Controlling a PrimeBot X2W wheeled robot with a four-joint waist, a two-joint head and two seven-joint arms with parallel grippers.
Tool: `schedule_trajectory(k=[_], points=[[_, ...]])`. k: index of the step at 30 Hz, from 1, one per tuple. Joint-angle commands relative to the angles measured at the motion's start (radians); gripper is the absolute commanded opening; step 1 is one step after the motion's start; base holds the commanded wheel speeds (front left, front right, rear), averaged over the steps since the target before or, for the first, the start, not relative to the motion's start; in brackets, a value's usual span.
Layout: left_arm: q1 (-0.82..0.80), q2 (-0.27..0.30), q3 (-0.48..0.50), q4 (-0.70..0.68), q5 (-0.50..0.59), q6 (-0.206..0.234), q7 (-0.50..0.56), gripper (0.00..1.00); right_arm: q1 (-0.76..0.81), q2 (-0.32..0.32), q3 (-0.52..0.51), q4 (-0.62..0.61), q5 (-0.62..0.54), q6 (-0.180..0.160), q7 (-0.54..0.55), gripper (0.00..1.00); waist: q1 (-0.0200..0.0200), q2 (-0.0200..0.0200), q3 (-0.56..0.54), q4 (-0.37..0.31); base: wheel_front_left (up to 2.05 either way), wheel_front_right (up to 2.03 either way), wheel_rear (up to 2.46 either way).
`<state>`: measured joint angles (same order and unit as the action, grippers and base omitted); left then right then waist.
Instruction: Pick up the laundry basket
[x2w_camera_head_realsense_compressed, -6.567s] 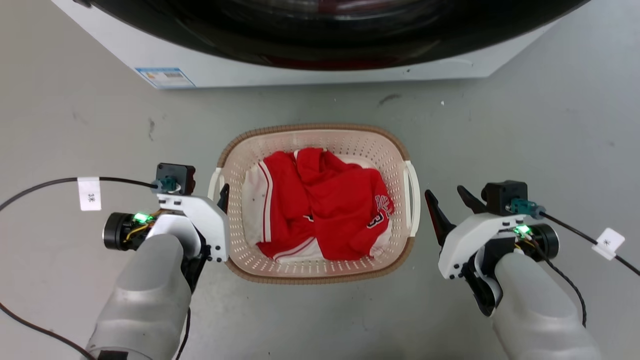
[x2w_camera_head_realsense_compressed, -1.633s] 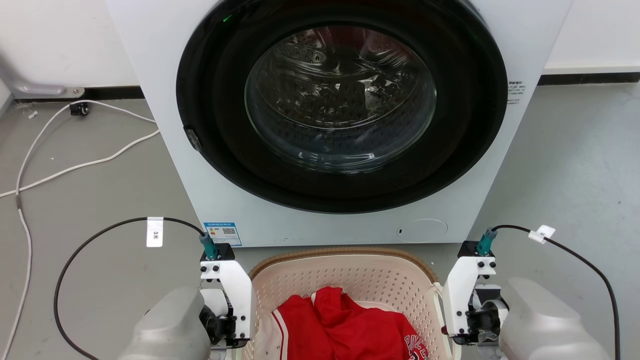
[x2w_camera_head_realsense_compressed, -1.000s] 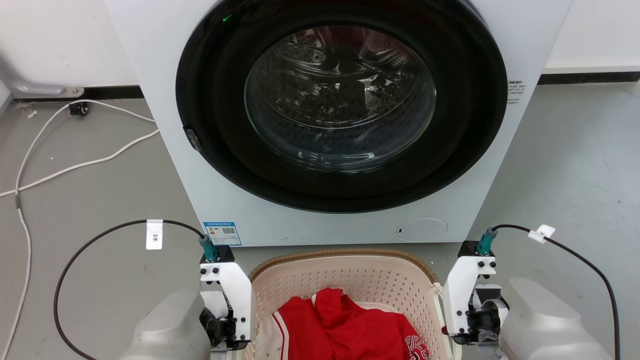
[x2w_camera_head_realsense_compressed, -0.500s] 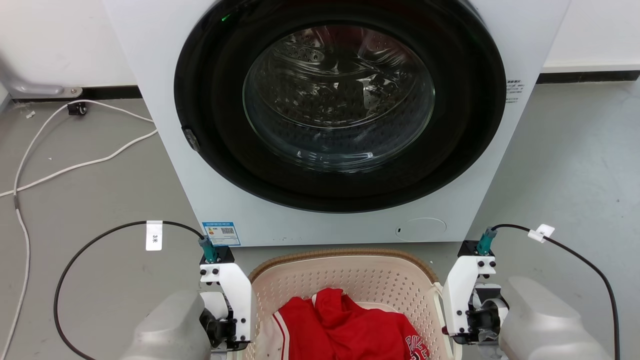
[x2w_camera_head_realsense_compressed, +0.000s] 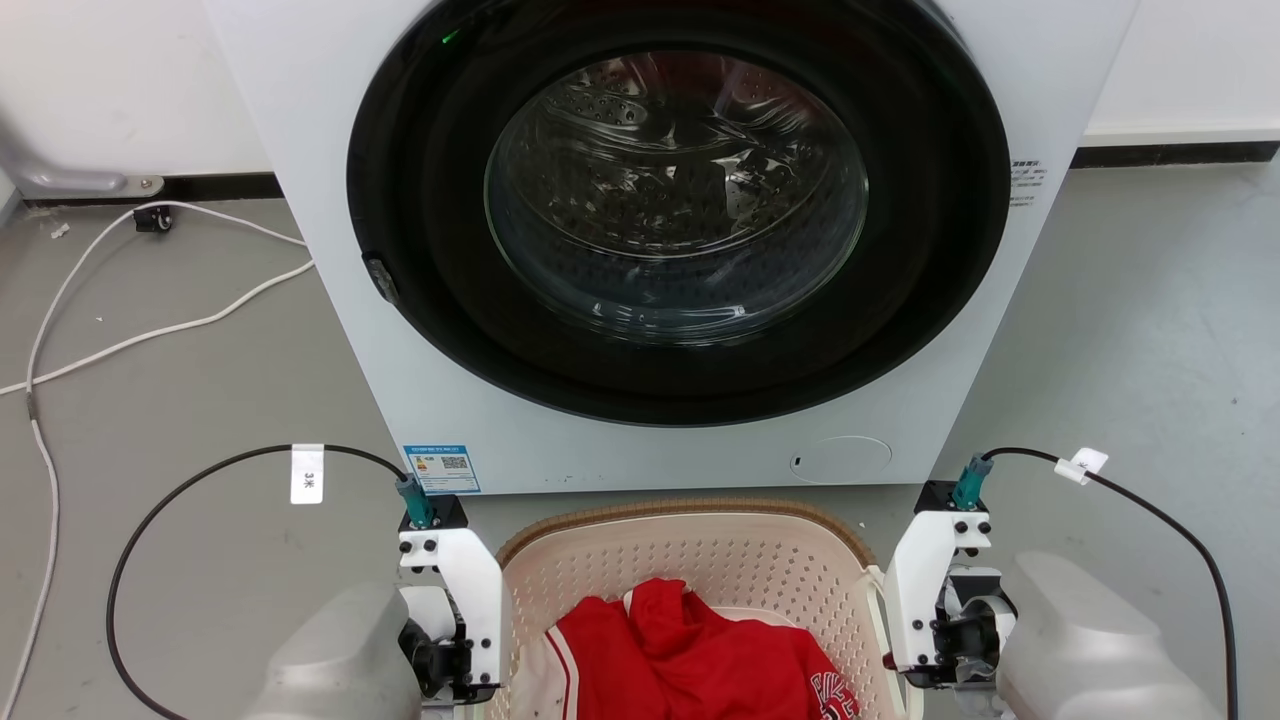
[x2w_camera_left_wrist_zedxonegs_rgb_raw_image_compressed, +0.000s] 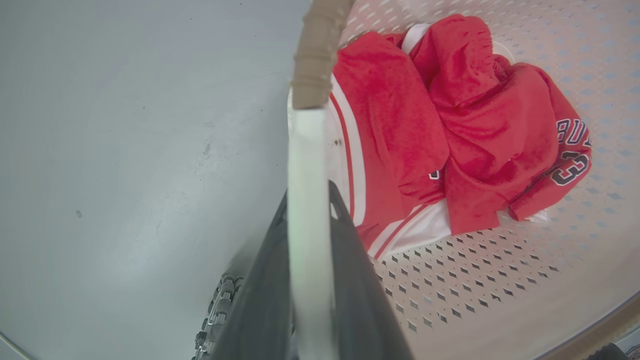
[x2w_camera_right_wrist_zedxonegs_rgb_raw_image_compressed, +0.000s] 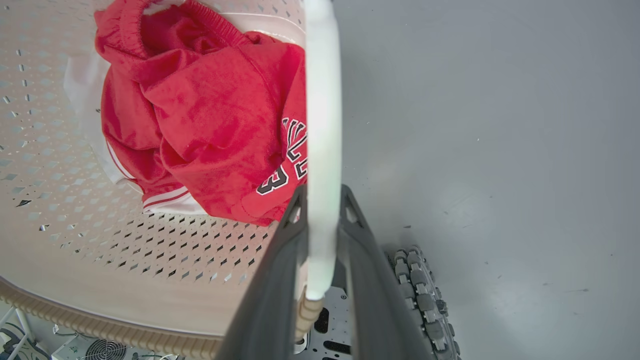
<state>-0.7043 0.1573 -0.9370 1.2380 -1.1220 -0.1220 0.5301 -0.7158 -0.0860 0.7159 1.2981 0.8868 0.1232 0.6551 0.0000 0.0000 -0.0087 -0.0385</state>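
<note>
while the head camera looked down over two pale forearms (x2w_camera_head_realsense_compressed: 340, 660), one white washing machine (x2w_camera_head_realsense_compressed: 330, 200) stood straight ahead, its one round dark door (x2w_camera_head_realsense_compressed: 675, 190) shut. one laundry basket (x2w_camera_head_realsense_compressed: 690, 560) sat at the bottom of that view, just before the machine and between the forearms, with red and white clothing (x2w_camera_head_realsense_compressed: 700, 650) heaped in it; how many pieces i could not tell. two black cables (x2w_camera_head_realsense_compressed: 180, 490), each with a white tag, looped from the wrists, and one white cord (x2w_camera_head_realsense_compressed: 150, 335) trailed over the grey floor (x2w_camera_head_realsense_compressed: 1130, 330) on the left. a white wall (x2w_camera_head_realsense_compressed: 130, 90) with a dark skirting (x2w_camera_head_realsense_compressed: 1170, 155) closed the room behind.

from the left wrist, the left tool (x2w_camera_left_wrist_zedxonegs_rgb_raw_image_compressed: 308, 195) was pinching the basket's white left handle (x2w_camera_left_wrist_zedxonegs_rgb_raw_image_compressed: 304, 150), one dark finger on each side of it, below the brown rim (x2w_camera_left_wrist_zedxonegs_rgb_raw_image_compressed: 317, 50). the clothing lay inside the perforated cream wall, with grey floor outside it.

from the right wrist, the right tool (x2w_camera_right_wrist_zedxonegs_rgb_raw_image_compressed: 322, 192) pinched the white right handle (x2w_camera_right_wrist_zedxonegs_rgb_raw_image_compressed: 322, 100) the same way. one grey ribbed wheel (x2w_camera_right_wrist_zedxonegs_rgb_raw_image_compressed: 420, 295) showed beside the fingers, and a black number 3 marked the red cloth.
</note>
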Motion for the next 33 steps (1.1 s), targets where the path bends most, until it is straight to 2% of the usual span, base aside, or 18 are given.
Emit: schedule_trajectory(k=[1, 33], points=[[-0.013, -0.041, -0.002, -0.019, -0.011, -0.016, -0.004, 0.0, 0.0, 0.042, -0.005, -0.016, 0.003, 0.014, 0.001, 0.0, 0.0, 0.0, 0.0, 0.0, 0.0, 0.0, 0.0], [-0.019, -0.044, -0.03, -0.005, -0.041, -0.016, -0.035, 0.0, -0.002, 0.047, -0.043, -0.016, -0.037, 0.014, 0.009, 0.0, 0.0, 0.0, -0.001, -0.003, 0.0, 0.0, 0.0]])
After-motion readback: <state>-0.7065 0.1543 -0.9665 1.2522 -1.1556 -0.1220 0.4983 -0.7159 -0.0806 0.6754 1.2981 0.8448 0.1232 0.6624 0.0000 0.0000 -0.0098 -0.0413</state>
